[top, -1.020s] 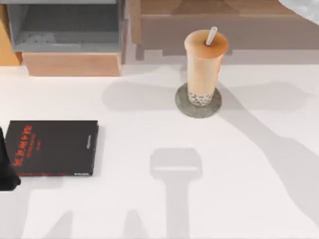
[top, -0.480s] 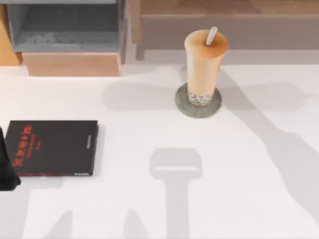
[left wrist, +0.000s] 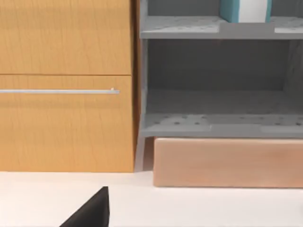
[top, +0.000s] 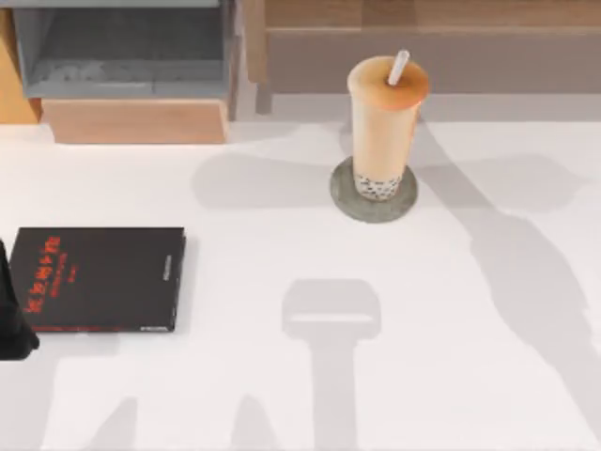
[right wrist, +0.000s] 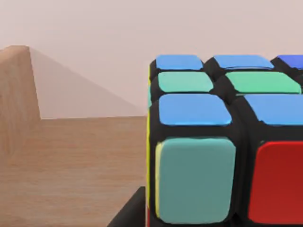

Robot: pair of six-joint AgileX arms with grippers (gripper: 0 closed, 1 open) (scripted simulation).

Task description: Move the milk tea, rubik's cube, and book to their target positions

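White tabletop (top: 282, 395) fills the top view, crossed by long arm shadows, and the milk tea (top: 383, 122) is our landmark, standing upright and centred on the round grey speckled disc (top: 349, 202) toward the back. Nearest the front, well to the left of the milk tea, the flat black book with red lettering (top: 103, 278) lies flat on the table, and a dark piece of the left arm (top: 11, 319) sits touching that book's left edge at the frame border; whether the left gripper is open or closed, I cannot tell. Farther back, left of the milk tea, a grey shelf unit (top: 122, 56) rests on a light wooden base (top: 136, 122), with an orange-brown cabinet (left wrist: 66, 85) beside it in the left wrist view, and on the upper shelf stands the teal-blue book (left wrist: 246, 10) with white page edges. Over on the right wrist view, the rubik's cube (right wrist: 222, 142) looms very close, held in the right gripper above a wooden surface (right wrist: 71, 165).
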